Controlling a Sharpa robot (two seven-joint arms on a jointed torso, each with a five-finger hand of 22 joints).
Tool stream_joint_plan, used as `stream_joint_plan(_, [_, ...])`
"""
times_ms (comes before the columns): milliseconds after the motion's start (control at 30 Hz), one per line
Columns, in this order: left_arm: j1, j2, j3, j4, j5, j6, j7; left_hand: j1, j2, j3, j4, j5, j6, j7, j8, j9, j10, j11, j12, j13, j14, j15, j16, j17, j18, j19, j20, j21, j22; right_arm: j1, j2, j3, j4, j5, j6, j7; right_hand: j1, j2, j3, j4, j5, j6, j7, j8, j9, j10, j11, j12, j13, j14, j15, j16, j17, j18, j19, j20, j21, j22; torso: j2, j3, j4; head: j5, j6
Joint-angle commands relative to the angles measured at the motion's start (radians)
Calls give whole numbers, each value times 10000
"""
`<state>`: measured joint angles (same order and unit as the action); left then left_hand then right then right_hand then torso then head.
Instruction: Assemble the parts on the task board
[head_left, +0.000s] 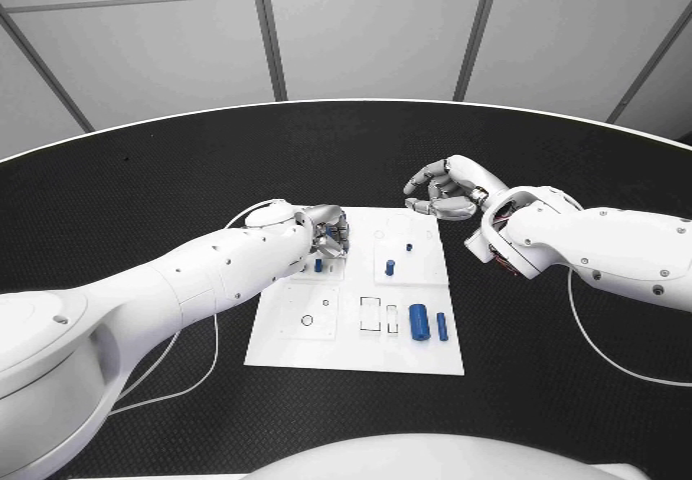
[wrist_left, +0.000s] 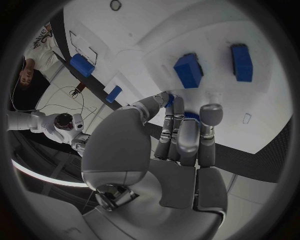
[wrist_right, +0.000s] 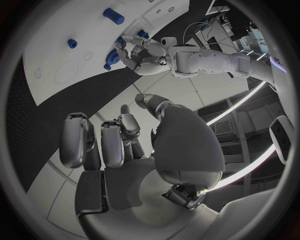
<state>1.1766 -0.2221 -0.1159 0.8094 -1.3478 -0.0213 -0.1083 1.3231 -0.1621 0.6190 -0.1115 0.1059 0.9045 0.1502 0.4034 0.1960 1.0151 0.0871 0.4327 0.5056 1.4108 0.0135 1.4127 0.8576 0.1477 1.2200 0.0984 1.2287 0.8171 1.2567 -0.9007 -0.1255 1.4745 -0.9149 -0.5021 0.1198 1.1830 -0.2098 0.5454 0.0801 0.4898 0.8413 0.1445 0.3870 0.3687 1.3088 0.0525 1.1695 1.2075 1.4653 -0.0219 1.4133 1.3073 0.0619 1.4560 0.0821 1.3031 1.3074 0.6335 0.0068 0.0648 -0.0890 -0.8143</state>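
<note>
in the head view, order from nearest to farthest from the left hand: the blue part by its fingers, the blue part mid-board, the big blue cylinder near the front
1. Blue part by the fingers, beside the left hand.
2. Mid-board blue part, toward the right.
3. Big blue cylinder, front right of the task board.

Table (head_left: 173, 170): black, matt, finely grained like cloth or rubber mat. Board (head_left: 289, 345): white, smooth, dull sheen, plastic look. Parts (head_left: 418, 321): blue, smooth plastic look. Hands, left (head_left: 326, 232) and right (head_left: 444, 189): silvery metallic finish. Arm shells (head_left: 173, 285): glossy white plastic.
</note>
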Motion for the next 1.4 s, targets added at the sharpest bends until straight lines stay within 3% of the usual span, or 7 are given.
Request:
stream_joint_plan(33, [0,-11,0,3,0,-15,17,-49,153,222,12,-6,153,7,-12,32,99,-14,-12,-3877,-1,-57,1,-97,-72,90,1,76,67,0,-3,0,2,0,1,0,-32,24,45,-13,64,49,-38,52,3,58,-21,14,-9,473,-39,-59,371,55,-20,-52,-26,310,-6,-2,5,-10,-4])
stream_joint_plan(233, [0,-39,0,14,0,-27,25,133,329,647,-180,18,227,11,-43,62,185,-21,-8,-3847,6,-76,4,-128,-82,104,-24,161,145,1,-7,0,4,0,5,-2,-34,29,47,-13,65,55,-40,59,3,78,-23,35,6,475,-41,-58,375,52,-13,-55,-17,319,-8,1,5,-8,-4])
stream_joint_plan(567, [0,-65,-1,41,0,19,50,260,337,1067,-455,56,274,26,-108,78,251,-6,-17,-3818,26,-74,30,-72,-92,108,-32,277,247,1,7,0,-7,0,21,-1,-34,29,47,-13,65,55,-40,59,3,78,-23,35,6,475,-41,-58,375,52,-13,-55,-17,319,-12,-1,6,3,3])
stream_joint_plan(967, [1,-89,-1,60,3,22,80,-245,61,844,-375,-17,359,27,-137,140,303,-11,-57,-3787,-10,-55,3,-260,-87,36,6,306,238,1,8,0,-11,0,24,-3,-34,29,47,-13,65,55,-40,59,3,78,-23,35,6,475,-41,-58,375,52,-13,-55,-17,319,-7,1,6,18,14])
stream_joint_plan(1400, [1,-99,-1,51,4,-59,2,-392,-70,632,-340,-34,314,24,-175,164,278,-8,-117,-3793,-7,-55,11,-233,-78,-1,5,267,175,0,2,0,-8,0,17,-2,-34,29,47,-13,65,55,-40,59,3,78,-23,35,6,475,-41,-58,375,52,-13,-55,-17,319,-7,6,9,19,20])
